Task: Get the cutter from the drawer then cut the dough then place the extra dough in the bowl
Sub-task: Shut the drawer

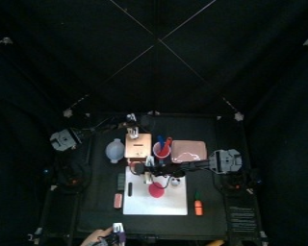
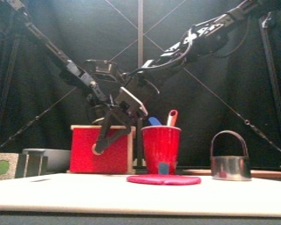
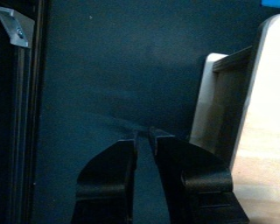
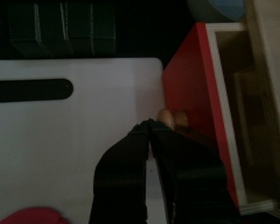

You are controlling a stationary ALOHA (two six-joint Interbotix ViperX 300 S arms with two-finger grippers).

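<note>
The white cutting board is seen nearest, along the table's front. The flat red dough is laid on it, uncut. The metal cutter is stood upright to the dough's right, well apart from both grippers. Behind the dough the red cup with its toy knives is placed, and the wooden box just left of it. The right gripper is held with its jaws pressed together, tips just beside the small knob on the red drawer front. The left gripper is likewise clenched on nothing, over bare table beside the box. Farther back-left, the blue-grey bowl is set.
</note>
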